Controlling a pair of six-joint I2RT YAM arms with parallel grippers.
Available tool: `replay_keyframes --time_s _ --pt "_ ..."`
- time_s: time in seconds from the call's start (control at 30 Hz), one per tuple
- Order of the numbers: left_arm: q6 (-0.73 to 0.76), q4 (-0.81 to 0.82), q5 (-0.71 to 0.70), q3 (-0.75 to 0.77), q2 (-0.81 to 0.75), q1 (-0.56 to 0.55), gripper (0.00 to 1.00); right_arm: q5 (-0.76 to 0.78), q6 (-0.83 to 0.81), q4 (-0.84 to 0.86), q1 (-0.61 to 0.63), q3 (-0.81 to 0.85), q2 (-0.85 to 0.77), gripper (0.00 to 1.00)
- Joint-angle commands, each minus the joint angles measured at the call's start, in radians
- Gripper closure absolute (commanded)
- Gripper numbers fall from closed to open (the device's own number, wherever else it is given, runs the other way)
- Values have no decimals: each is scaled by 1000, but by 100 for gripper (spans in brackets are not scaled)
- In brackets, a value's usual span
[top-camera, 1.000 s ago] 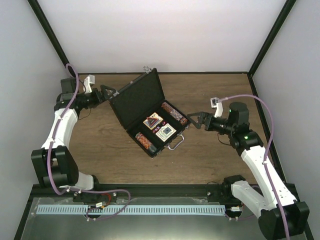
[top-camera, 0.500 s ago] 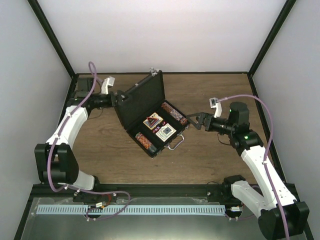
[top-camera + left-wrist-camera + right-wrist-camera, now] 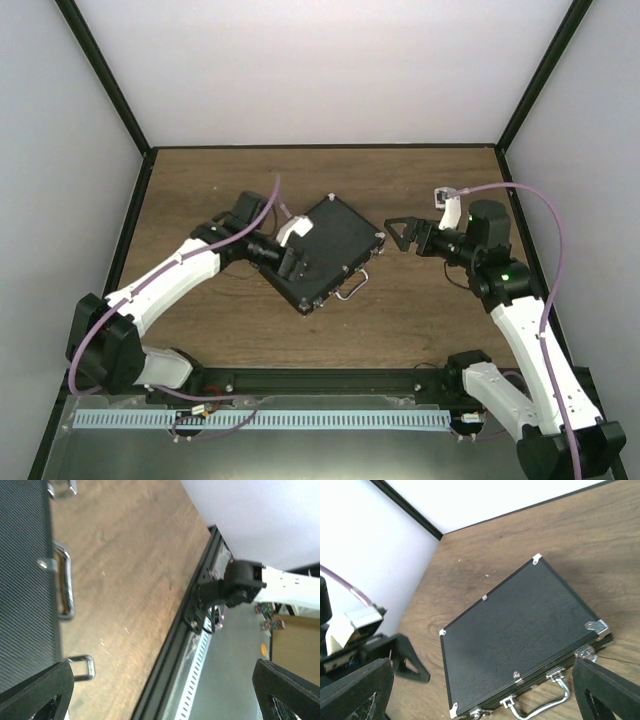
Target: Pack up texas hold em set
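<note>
1. The case point(image 3: 335, 245) lies with its lid down, so packing looks almost done; what seems left is snapping the latches point(image 3: 82, 666) beside the handle point(image 3: 351, 289), a small, exact press.
2. The case sits mid-worktop point(image 3: 200, 180), handle toward the near edge; the left end effector point(image 3: 298, 262), fingers apart, hangs over the lid's left part; the right end effector point(image 3: 391, 236), fingers apart and empty, is just off the case's right corner.

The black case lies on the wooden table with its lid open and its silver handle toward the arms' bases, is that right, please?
Not quite: the lid is shut, not open. The right wrist view shows the black case closed flat on the wooden table. Its silver handle does face the arms' bases.
</note>
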Motion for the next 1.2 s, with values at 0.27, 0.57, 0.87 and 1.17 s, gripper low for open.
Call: replay_keyframes --time_s 0.27,0.57,0.87,1.17 --pt "-26 -60 -348 138 72 -50 0 20 66 42 -8 -85 -58 0" --pt "44 -111 -519 395 390 69 0 -68 208 233 -10 -261 68 5" --pt "102 -139 -557 604 645 102 9 -83 194 374 -39 -287 332 20" --pt "104 -11 -524 515 657 107 10 -19 152 424 -66 -264 491 30"
